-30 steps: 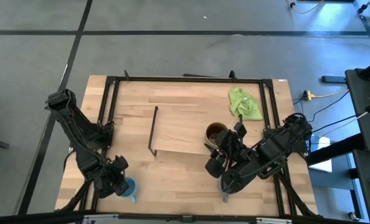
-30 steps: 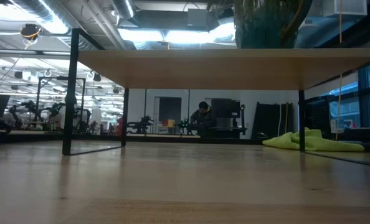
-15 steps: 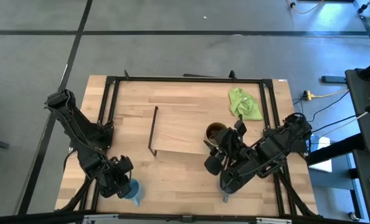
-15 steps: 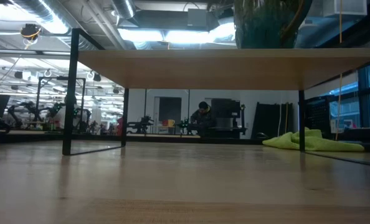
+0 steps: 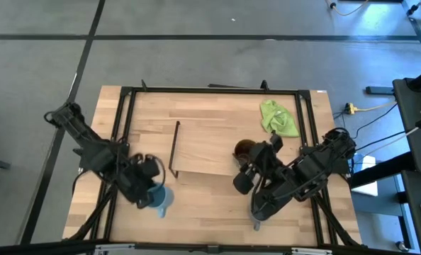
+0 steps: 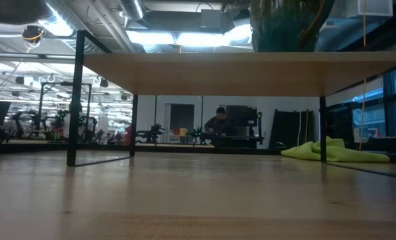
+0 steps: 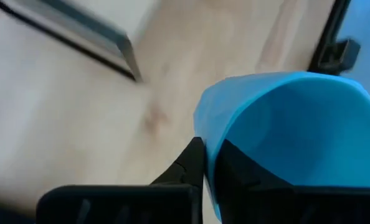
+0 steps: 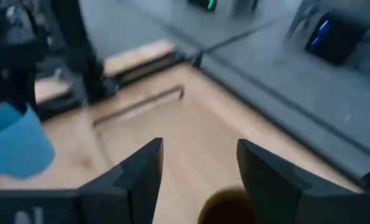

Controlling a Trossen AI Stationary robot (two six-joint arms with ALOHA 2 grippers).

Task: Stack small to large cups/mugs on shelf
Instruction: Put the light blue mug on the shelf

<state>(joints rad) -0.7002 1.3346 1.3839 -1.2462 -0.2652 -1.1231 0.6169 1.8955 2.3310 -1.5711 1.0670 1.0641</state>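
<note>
Left gripper (image 5: 152,190) is over the counter's (image 5: 210,212) front-left area, just off the shelf's (image 5: 207,152) left end frame. Its jaws are clamped on the rim wall of the light blue mug (image 5: 160,197), one finger inside and one outside; the left wrist view shows that pinch clearly (image 7: 284,137). The mug is off the counter.

Right gripper (image 5: 254,166) sits at the shelf's right end, directly above the brown mug (image 5: 242,148). Jaws about half open, nothing between them. In the right wrist view the mug's dark rim (image 8: 225,208) shows between the two fingers (image 8: 141,171), with the blue mug (image 8: 17,143) farther off.

Brown mug stands on the shelf board near its right end. Third mug is mostly hidden under the right arm near the counter's front edge; only a bit of handle shows.

Green cloth (image 5: 278,118) lies at the counter's back-right, clear of the shelf.
</note>
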